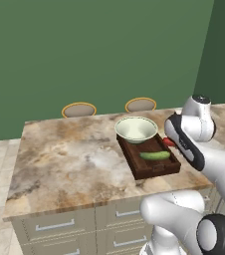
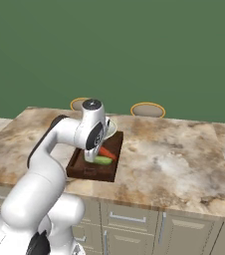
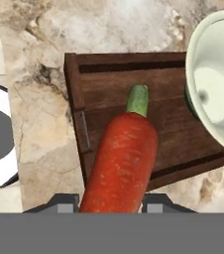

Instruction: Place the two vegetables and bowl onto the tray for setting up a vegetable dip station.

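Carrot [image 3: 121, 161]: orange-red, clamped between the 2 dark fingertips [image 3: 60, 202] at its thick end; in the hand view it runs straight out from the jaws, the far end pointing over the tray. In the right base view the carrot [image 2: 108, 153] shows just under the white hand.
Gripper [image 3: 109, 204]: jaws part-way closed, gripping the carrot, one fingertip on each side of it. In the left base view the hand [image 1: 183, 142] is over the tray's right edge.
Cucumber [image 3: 138, 99]: dark green; one end shows just past the far end of the carrot, straight ahead of the jaws, on the tray floor. In the left base view the cucumber [image 1: 155, 155] lies flat across the tray, next to the hand.
Tray [image 3: 77, 99]: dark brown wood with raised edges, below and ahead of the jaws; one end with a cut-out handle is to the left of the carrot in the hand view.
Bowl [image 3: 214, 84]: pale cream-green, wide rim, upright, ahead and to the right of the jaws in the hand view, resting on that end of the tray. In the left base view the bowl [image 1: 136, 129] sits on the tray's far end, its rim reaching past the tray's edges.
Counter [image 1: 69, 154]: marbled stone, carrying the tray.
Stool seats [image 1: 78, 109]: 2, yellow-rimmed, beyond the counter's far edge, well apart from the jaws.
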Motion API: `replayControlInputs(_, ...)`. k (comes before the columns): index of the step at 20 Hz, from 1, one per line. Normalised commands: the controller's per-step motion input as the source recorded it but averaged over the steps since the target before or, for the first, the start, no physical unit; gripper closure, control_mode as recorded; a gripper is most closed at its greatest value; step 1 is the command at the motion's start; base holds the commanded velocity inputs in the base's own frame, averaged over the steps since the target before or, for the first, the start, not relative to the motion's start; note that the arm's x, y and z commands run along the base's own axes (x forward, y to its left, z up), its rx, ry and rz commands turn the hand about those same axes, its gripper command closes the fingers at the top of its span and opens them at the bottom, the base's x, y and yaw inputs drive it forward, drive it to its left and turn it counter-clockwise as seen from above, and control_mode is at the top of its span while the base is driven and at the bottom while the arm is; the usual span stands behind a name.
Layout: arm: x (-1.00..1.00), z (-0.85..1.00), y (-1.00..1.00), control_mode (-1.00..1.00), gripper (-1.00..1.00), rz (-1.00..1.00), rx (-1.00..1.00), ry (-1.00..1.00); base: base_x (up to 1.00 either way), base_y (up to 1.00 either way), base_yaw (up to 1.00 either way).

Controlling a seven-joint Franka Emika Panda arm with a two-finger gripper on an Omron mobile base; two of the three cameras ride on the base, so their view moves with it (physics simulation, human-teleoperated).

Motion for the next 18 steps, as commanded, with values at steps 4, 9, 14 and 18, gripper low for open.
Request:
replayControlInputs(4,0.00,0.00,0.33,-1.00,1.00,0.18,-0.04,0.00,0.00,0.00,0.00)
replayControlInputs(9,0.00,0.00,0.25,-1.00,1.00,0.16,-0.03,0.00,0.00,0.00,0.00)
replayControlInputs(14,0.00,0.00,0.29,-1.00,1.00,0.09,-0.02,0.00,0.00,0.00,0.00)
replayControlInputs(18,0.00,-0.06,0.24,-1.00,1.00,0.05,0.00,0.00,0.00,0.00,0.00)
